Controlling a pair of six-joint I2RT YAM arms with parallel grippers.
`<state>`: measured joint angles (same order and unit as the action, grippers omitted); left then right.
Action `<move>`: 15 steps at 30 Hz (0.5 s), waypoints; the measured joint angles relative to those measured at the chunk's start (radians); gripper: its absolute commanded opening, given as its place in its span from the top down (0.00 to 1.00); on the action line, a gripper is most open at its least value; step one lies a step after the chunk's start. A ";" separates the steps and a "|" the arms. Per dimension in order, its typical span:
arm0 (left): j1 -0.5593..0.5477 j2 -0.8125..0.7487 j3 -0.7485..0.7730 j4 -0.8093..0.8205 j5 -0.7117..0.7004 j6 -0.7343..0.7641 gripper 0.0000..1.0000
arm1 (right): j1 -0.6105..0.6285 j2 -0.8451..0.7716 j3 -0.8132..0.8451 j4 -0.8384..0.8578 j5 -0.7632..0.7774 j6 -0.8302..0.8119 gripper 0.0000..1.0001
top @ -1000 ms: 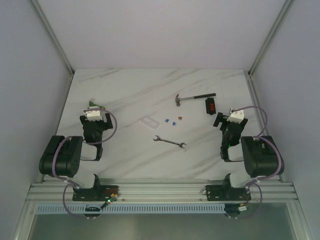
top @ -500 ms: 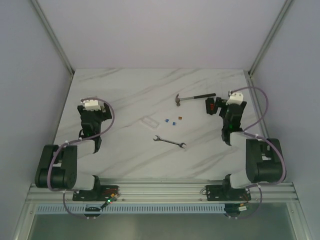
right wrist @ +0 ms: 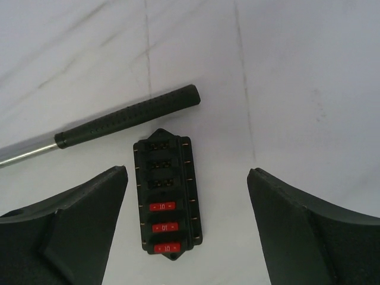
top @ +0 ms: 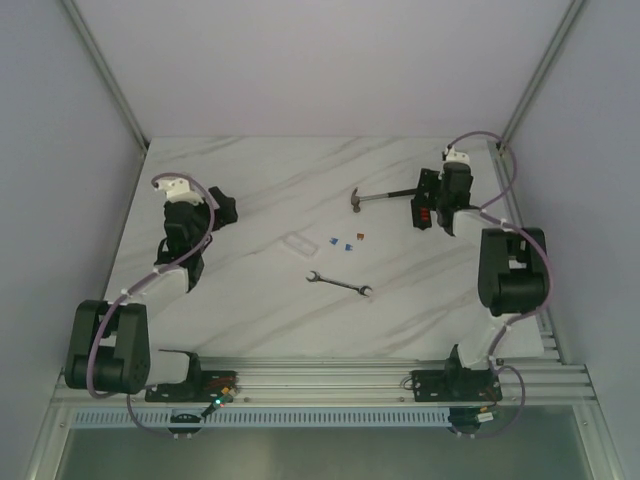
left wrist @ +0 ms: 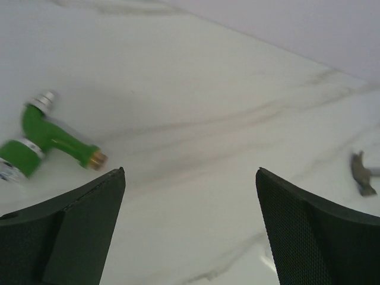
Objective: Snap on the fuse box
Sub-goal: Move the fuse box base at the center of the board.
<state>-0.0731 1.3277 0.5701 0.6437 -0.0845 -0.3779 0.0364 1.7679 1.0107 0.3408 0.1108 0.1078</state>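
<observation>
The right gripper (right wrist: 187,172) hung spread wide over the small black rectangular plastic fuse box (right wrist: 166,193), black-handled steel hammer (right wrist: 127,116) at its eleven o'clock.

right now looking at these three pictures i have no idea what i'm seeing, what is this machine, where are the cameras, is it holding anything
These are two robot arms bolted at the near edge of a white table. The wide picture comes from a fixed camera above and behind them. The other two come from a camera on each wrist, so the dark shapes at the bottom corners are that arm's own fingers. On the table lie a hammer, a wrench, a clear cover, a few tiny coloured fuses and a green connector. The right gripper hangs open over a black fuse box with red fuses in it; the left gripper is open too, near the green connector. Neither holds anything.
</observation>
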 measured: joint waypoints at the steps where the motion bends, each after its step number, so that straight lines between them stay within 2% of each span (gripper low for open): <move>1: -0.011 0.000 0.000 -0.020 0.011 -0.017 0.00 | 0.000 0.026 0.027 -0.031 -0.003 0.005 0.14; 10: -0.110 0.000 0.001 -0.134 0.099 -0.108 0.00 | 0.007 0.165 0.171 -0.211 -0.029 0.038 0.31; 11: -0.121 0.000 0.001 -0.138 0.110 -0.116 0.00 | 0.009 0.169 0.176 -0.222 -0.033 0.039 0.37; 15: -0.166 0.000 0.001 -0.148 0.147 -0.140 0.00 | 0.020 0.174 0.180 -0.259 -0.048 0.046 0.47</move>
<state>-0.2394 1.3277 0.5713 0.4953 0.0624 -0.5175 0.0566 1.9419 1.1912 0.0818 0.0631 0.1535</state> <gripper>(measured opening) 0.998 0.596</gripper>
